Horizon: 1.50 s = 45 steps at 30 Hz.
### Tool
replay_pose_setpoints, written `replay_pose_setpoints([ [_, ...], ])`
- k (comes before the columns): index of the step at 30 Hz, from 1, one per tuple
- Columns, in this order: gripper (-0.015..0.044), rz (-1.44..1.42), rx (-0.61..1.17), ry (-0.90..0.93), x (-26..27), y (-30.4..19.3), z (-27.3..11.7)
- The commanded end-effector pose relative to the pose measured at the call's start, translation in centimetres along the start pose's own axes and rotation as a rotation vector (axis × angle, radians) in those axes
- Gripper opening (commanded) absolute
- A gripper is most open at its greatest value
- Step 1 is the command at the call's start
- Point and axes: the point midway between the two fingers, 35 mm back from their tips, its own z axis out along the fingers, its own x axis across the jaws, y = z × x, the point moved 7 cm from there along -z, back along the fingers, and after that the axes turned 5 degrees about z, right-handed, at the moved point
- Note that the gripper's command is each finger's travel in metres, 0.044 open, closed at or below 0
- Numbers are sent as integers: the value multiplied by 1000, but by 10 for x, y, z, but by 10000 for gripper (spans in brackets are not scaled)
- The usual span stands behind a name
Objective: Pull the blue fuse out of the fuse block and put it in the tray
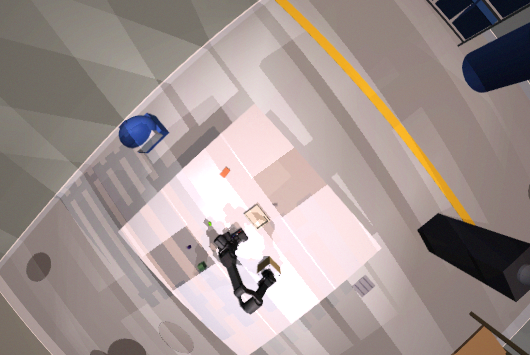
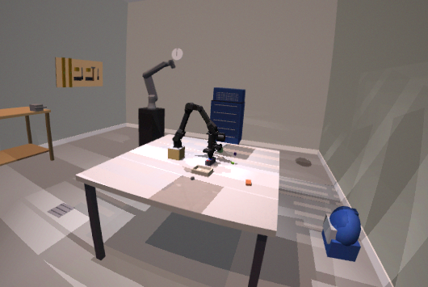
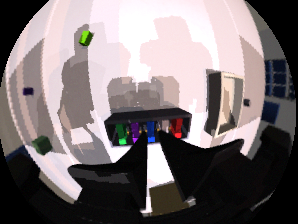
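Observation:
The blue fuse point(image 3: 151, 131) stands in the middle of the black fuse block point(image 3: 150, 116) point(image 2: 210, 162). A green fuse point(image 3: 120, 133) and a purple fuse point(image 3: 134, 133) stand to its left, a pale fuse and a red fuse point(image 3: 176, 129) to its right. My gripper point(image 3: 152, 134) point(image 2: 210, 157) points down over the block, its fingers a narrow gap apart, with the tips on either side of the blue fuse in the wrist view. Whether a tip touches anything, and how high the tips are, I cannot tell. The pale tray point(image 3: 214, 102) point(image 1: 250, 208) point(image 2: 201, 173) lies right of the block in the wrist view.
A lime piece point(image 3: 86, 38) point(image 1: 209, 223), a dark green cube point(image 3: 42, 145) point(image 1: 201, 266) and a small dark purple piece point(image 3: 28, 91) point(image 1: 189, 247) lie left of the block in the wrist view. An orange piece point(image 1: 225, 172) point(image 2: 248, 182) lies farther off. A small dark piece point(image 3: 247, 102) lies beyond the tray.

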Motion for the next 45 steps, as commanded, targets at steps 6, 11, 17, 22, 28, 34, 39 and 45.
replay_pose_setpoints([
  [6, 73, 2, 2, 6, 0, 0, 8],
  [11, 73, 2, 2, 6, 0, 0, 10],
  [17, 73, 2, 2, 6, 0, 0, 10],
  [22, 40, 0, 1, 0, 0, 0, 9],
  [28, 0, 0, 1, 0, 0, 0, 9],
  [34, 0, 0, 1, 0, 0, 0, 8],
  [39, 0, 0, 1, 0, 0, 0, 5],
  [45, 0, 0, 1, 1, 0, 0, 3],
])
